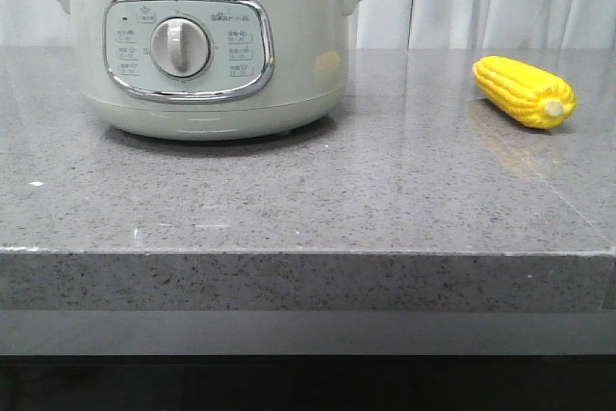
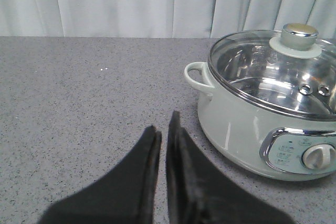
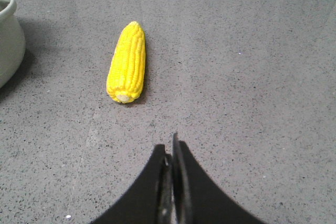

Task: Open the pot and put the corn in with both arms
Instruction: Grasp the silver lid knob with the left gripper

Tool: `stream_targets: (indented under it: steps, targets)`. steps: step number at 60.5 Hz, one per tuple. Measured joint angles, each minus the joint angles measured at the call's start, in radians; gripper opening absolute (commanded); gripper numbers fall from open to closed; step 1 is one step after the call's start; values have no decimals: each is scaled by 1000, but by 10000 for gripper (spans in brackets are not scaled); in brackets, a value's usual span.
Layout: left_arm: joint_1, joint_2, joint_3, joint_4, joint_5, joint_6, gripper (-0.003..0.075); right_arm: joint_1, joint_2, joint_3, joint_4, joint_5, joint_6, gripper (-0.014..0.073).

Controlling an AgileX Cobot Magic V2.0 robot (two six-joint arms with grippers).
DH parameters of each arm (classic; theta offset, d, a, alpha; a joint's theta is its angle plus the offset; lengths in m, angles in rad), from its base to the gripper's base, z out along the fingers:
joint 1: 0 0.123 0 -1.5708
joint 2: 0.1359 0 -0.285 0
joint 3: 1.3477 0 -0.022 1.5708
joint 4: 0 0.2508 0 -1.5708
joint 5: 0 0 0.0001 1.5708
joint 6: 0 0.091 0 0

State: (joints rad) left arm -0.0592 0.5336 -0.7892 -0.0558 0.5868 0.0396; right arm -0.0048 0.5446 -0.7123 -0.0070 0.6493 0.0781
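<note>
pot (image 1: 207,55) lidded, 10 o'clock on surface (image 1: 318,199) | corn (image 1: 524,91) 2 o'clock, well apart | left pincer (image 2: 163,129) pressed together, empty | right pincer (image 3: 171,148) pressed together, empty

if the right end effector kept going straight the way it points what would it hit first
Probably nothing: the right end effector points at bare countertop. The corn lies just off that line, toward the pot.

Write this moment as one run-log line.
pot: lid on | corn: on counter, apart from pot | left pincer: shut, empty | right pincer: shut, empty
</note>
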Motion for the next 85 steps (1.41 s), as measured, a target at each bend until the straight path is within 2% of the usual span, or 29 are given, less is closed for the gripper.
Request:
stream_targets:
  steps: [4, 7, 10, 13, 26, 38, 53, 67, 85]
  targets:
    - [0, 0, 0, 0, 0, 0, 403, 0, 0, 0, 0, 0, 0, 385]
    - [0, 0, 0, 0, 0, 0, 489, 0, 0, 0, 0, 0, 0, 496]
    - [0, 0, 0, 0, -2, 0, 536, 0, 0, 0, 0, 0, 0, 553]
    - [0, 2, 0, 0, -2, 0, 545, 0, 0, 0, 0, 0, 0, 575]
    - [-14, 43, 0, -36, -27, 0, 544, 0, 0, 0, 0, 0, 0, 573]
    - [-131, 158, -35, -58, -84, 19, 544, 0, 0, 0, 0, 0, 0, 573]
    - [-300, 362, -113, -64, -219, 23, 544, 0, 0, 0, 0, 2, 0, 573]
    - [-399, 577, -234, -67, -340, 23, 544, 0, 0, 0, 0, 7, -2, 573]
    - [-420, 852, -472, -73, -363, 23, 544, 0, 0, 0, 0, 8, -2, 573]
